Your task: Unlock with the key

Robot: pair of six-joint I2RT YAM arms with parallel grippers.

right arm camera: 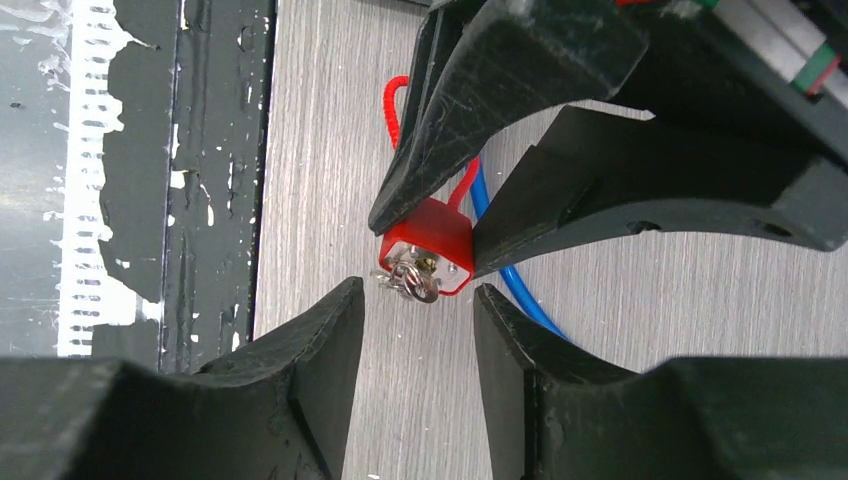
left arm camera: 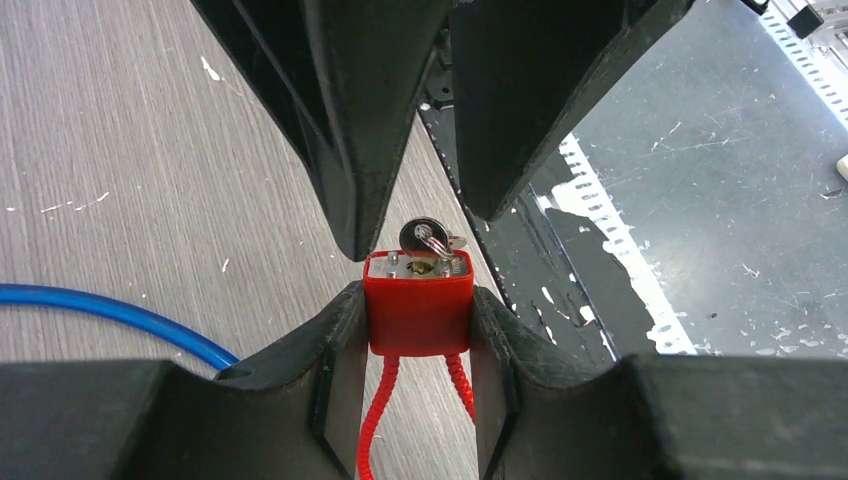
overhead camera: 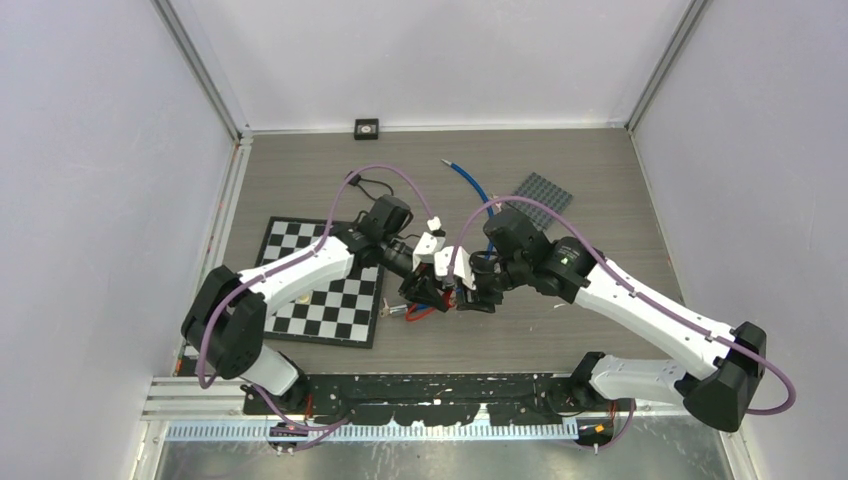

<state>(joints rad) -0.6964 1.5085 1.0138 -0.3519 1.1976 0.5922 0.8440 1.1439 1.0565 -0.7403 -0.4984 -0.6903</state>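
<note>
Both sets of fingers meet at the padlock (left arm camera: 418, 315), which is held up over the middle of the surface (left arm camera: 120, 150), just right of the chequered board (overhead camera: 330, 290). The left fingers (left arm camera: 335, 360) are closed tight on the red body from both sides, with its red cable shackle (left arm camera: 375, 420) hanging below. The right fingers (right arm camera: 320, 345) stand partly open and hold nothing, their tips either side of the key (left arm camera: 425, 238) without touching it. The key already sits in the keyway on the lock's face, its small round head sticking out toward the right arm. The main risk, as I judge it, is a poor pinch: the head is small and looks tilted, so if the right fingers close off-centre they may catch only its edge, slip when turning, or nudge the key out of the keyway. Too forceful a turn could also twist the smooth red body inside the left fingers' hold, so the wrist rotates but the lock does not open. The blue cable (left arm camera: 100, 305) lying on the surface close by could snag a finger on a wide sweep.
</note>
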